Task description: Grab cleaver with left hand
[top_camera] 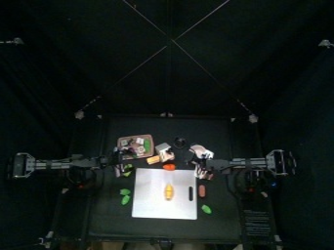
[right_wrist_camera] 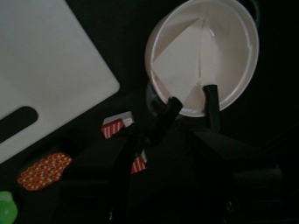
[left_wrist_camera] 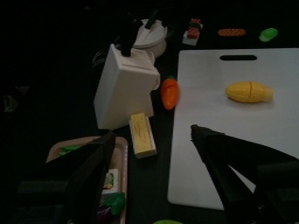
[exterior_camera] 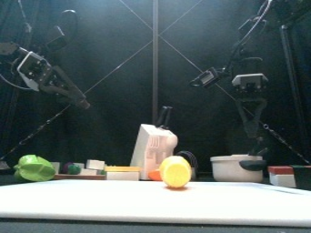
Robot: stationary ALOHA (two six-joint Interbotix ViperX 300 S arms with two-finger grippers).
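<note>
Currently | left end effector (left_wrist_camera: pixel 152 166): jaws apart, empty | right end effector (right_wrist_camera: pixel 190 98): jaws apart | no readable writing

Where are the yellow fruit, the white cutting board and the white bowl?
yellow fruit (left_wrist_camera: pixel 249 91), left wrist view, middle of its skin
white cutting board (left_wrist_camera: pixel 233 140), left wrist view, bare surface below the fruit
white bowl (right_wrist_camera: pixel 222 35), right wrist view, inner wall

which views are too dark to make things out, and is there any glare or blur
Top view: mostly black curtains, the white cutting board the largest bright patch, small items hard to tell apart. Front view: the board's near edge is soft, the yellow fruit fairly clear. Left wrist view: the left gripper sits in shadow, the white knife block well lit. Right wrist view: the white bowl is bright, the right gripper dark.
</note>
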